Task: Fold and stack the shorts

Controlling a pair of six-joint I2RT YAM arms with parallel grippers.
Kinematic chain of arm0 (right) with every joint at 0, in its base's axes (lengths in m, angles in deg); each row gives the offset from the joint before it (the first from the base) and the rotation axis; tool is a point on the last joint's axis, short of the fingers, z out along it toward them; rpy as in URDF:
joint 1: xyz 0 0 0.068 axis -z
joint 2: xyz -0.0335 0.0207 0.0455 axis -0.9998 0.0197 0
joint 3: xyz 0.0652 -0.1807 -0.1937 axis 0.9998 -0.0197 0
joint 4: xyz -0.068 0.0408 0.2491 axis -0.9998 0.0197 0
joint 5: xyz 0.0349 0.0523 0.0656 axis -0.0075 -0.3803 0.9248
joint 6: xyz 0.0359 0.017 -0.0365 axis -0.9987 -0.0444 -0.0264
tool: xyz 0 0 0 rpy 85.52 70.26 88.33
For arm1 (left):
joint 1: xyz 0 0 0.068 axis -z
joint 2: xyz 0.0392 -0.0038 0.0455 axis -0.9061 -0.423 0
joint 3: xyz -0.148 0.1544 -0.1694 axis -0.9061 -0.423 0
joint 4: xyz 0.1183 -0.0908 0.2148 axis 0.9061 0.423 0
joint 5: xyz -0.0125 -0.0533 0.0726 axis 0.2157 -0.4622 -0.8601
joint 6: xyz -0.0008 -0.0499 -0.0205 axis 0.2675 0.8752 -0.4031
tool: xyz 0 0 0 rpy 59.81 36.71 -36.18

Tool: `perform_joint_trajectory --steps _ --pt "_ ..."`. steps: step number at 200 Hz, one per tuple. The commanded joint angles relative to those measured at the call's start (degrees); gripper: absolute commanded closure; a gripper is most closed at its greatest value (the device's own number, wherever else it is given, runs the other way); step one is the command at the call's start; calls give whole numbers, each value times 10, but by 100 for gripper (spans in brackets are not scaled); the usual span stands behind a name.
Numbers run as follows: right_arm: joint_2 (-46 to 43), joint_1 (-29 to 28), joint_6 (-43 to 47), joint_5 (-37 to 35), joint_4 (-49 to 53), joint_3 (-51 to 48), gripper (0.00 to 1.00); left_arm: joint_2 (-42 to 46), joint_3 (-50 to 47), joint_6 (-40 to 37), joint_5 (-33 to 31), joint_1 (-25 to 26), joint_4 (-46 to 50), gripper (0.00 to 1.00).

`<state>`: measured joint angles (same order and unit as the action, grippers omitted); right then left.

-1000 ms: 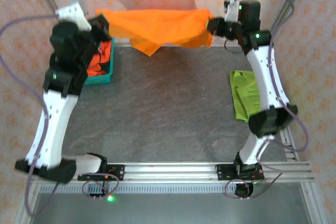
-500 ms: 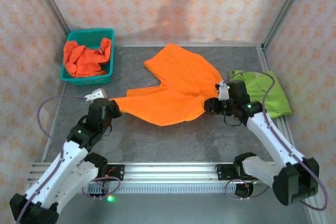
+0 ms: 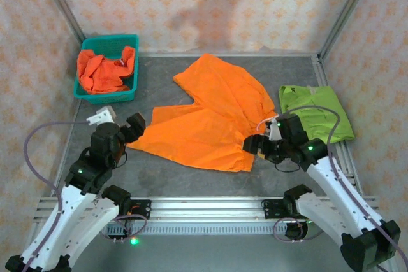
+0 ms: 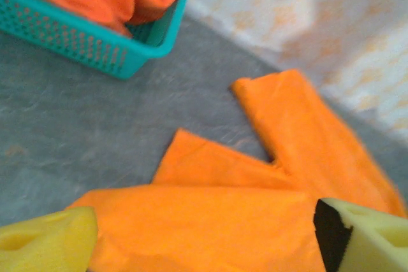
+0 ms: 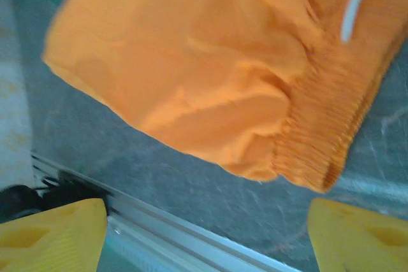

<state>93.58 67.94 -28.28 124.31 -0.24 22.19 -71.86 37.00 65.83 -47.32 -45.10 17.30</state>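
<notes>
An orange pair of shorts [image 3: 210, 119] lies spread flat on the grey table, legs pointing to the back and left, waistband at the right. My left gripper [image 3: 132, 129] is open at the left hem, and its wrist view shows the orange cloth [image 4: 255, 189] lying loose between the yellow pads [image 4: 48, 240]. My right gripper [image 3: 254, 145] is open beside the waistband [image 5: 325, 125], with bare table between its pads [image 5: 363, 234]; a white drawstring [image 5: 357, 4] shows. A folded lime green pair of shorts [image 3: 315, 113] lies at the right. More orange shorts [image 3: 102, 71] fill the teal basket [image 3: 131, 62].
The teal basket [image 4: 95, 42] stands at the back left corner against the wall. An aluminium rail [image 3: 210, 207] runs along the table's near edge, close under my right gripper [image 5: 207, 240]. Patterned walls close in the back and sides. Bare table lies in front of the orange pair.
The orange shorts, first stretched in the air between both grippers at the back, came down flat on the table. Both grippers opened and let go of it.
</notes>
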Motion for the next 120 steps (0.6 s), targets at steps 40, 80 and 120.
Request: perform_joint_trajectory --steps 40,80,120 --pt "182 -90 -46 -16 -149 92 9 -263 84 -4 116 -1 -44 0" --pt "272 -196 -93 -51 -238 60 7 -422 139 27 157 -8 -89 0" --pt "333 -225 -115 -76 -264 11 7 -541 176 39 201 -30 -144 0"
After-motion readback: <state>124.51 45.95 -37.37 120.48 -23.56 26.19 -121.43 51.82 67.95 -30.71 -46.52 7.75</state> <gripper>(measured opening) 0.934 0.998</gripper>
